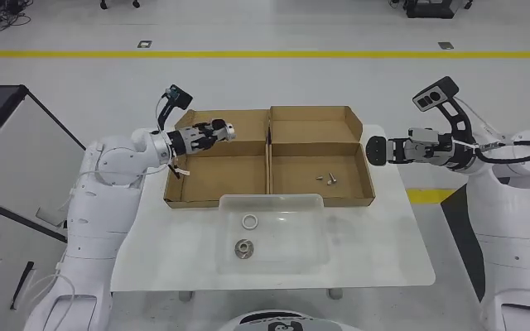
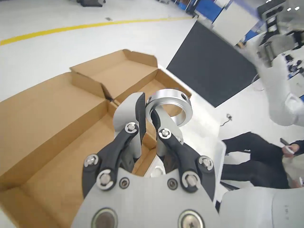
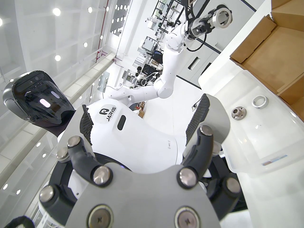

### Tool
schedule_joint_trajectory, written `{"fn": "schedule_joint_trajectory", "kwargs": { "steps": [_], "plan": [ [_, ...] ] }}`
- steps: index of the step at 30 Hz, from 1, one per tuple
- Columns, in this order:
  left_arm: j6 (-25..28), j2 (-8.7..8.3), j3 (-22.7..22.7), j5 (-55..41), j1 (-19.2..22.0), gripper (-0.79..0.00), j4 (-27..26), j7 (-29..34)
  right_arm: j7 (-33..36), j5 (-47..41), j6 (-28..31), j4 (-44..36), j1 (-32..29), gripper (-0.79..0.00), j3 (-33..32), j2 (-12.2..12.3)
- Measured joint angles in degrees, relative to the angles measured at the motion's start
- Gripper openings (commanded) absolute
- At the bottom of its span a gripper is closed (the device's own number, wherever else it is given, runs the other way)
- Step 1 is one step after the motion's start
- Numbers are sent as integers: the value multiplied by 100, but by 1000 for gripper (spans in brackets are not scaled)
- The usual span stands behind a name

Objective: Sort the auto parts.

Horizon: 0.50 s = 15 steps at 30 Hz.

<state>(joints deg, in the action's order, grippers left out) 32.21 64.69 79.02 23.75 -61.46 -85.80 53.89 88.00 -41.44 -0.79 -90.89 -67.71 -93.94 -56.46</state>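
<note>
Quick rundown for you: your left gripper [image 1: 217, 130] is clenched on a silver shaft collar [image 2: 184, 111], pinching one side of the ring's wall between the pads, so the rest of the collar sticks out past the fingertips. You can see a small screw hole in its outer face. From the top view it hangs in the air over the far-left compartment of the cardboard box [image 1: 269, 157], close to the divider that runs across to the near-left one. It isn't touching the cardboard.

Your right gripper [image 3: 144, 110] has its jaws spread wide with nothing between them. It sits out past the right side of the box, around the right edge of the table [image 1: 389, 248], pointing back toward the box.

The box has four compartments. The near-right one has three small bolts [image 1: 327, 176] lying close together on its floor. I can't make out anything in the other three.

Just in front of the box, touching or nearly touching its near wall, is a clear plastic tray [image 1: 310, 248]. It holds a second ring collar [image 1: 249, 221], lying flat near the box side, and a flanged hub [image 1: 243, 247] just beside it on the robot's side, flange down. The two parts are near each other but apart.
</note>
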Motion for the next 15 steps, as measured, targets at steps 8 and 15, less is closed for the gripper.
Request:
{"fn": "schedule_joint_trajectory", "kwargs": {
  "steps": [8,15],
  "plan": [
    [252,-17,-536,821,354,-785,246,298,0,0,0,0,0,0,0,0],
    [401,117,-1421,1472,1081,-785,942,186,0,0,0,0,0,0,0,0]
  ]
}}
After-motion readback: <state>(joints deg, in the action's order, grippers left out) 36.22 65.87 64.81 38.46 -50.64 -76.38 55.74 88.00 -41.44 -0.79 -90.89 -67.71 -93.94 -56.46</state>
